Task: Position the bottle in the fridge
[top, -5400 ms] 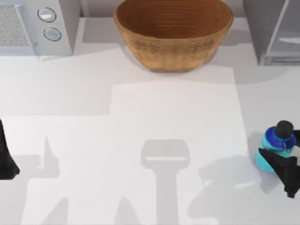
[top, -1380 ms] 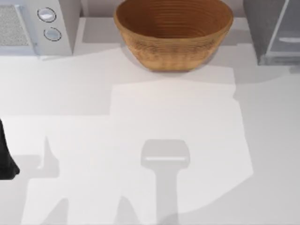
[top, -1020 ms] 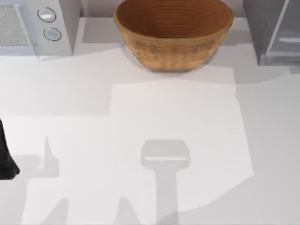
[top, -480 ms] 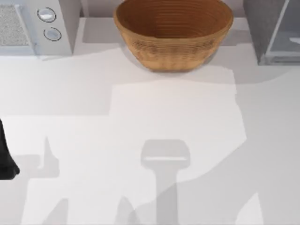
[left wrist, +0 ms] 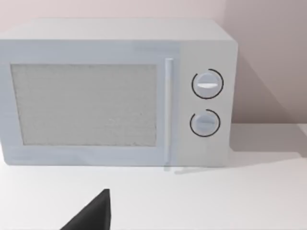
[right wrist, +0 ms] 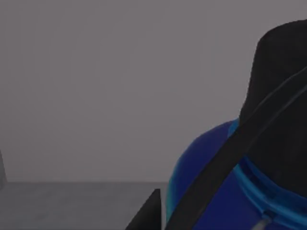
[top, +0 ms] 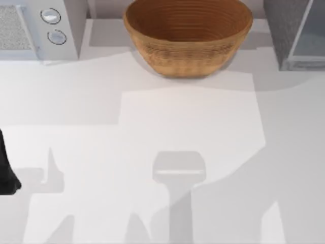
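Grey wall behind, bottle (seemingly held) against right hand.

My left arm sits parked at the left edge of the desk in the top view, a dark mass low against that edge. In my left wrist view one black fingertip of my left tool pokes up above the desk surface. In my right wrist view my right tool is close against the bottle, with one dark finger edge showing just beside its blue shoulder.
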You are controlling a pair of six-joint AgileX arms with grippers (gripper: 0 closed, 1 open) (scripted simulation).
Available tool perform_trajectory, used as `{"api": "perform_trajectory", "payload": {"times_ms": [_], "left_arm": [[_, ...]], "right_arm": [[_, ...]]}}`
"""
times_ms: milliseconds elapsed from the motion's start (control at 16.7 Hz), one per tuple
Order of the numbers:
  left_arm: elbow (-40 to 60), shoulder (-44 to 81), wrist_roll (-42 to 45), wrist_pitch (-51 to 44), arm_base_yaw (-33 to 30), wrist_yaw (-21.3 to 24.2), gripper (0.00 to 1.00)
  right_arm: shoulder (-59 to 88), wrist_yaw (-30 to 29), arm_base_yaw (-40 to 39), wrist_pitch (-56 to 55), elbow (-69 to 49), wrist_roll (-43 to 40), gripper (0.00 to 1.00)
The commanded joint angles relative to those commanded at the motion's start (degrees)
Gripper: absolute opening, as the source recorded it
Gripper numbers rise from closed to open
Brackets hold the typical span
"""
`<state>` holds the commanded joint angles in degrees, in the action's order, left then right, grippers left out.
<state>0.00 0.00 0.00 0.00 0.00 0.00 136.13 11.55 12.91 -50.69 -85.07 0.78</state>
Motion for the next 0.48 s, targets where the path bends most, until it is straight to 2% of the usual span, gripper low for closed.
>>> {"api": "perform_trajectory", "payload": {"times_ms": [480], "left_arm": [[0.0,0.0,0.0,0.0,0.0,0.0,1.0]], "right_arm": [[0.0,0.0,0.0,0.0,0.0,0.0,0.61]]}}
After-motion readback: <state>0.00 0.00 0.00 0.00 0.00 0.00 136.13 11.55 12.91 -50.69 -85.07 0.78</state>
